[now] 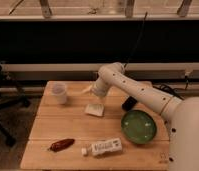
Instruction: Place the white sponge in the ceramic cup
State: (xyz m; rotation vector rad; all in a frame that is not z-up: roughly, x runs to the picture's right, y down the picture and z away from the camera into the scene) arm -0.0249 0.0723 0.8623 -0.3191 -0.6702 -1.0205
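Note:
The white sponge [94, 109] lies flat on the wooden table [73, 130], near its middle. The ceramic cup [59, 92] stands upright at the table's back left, apart from the sponge. My gripper [87, 90] hangs at the end of the white arm [138, 90], just above and behind the sponge and to the right of the cup. It touches neither and holds nothing that I can see.
A green bowl [138, 126] sits at the right. A white labelled tube [103, 147] lies near the front edge. A red pepper-like object [61, 145] lies at the front left. A dark object [129, 104] sits behind the bowl. A black chair base [5, 105] stands left of the table.

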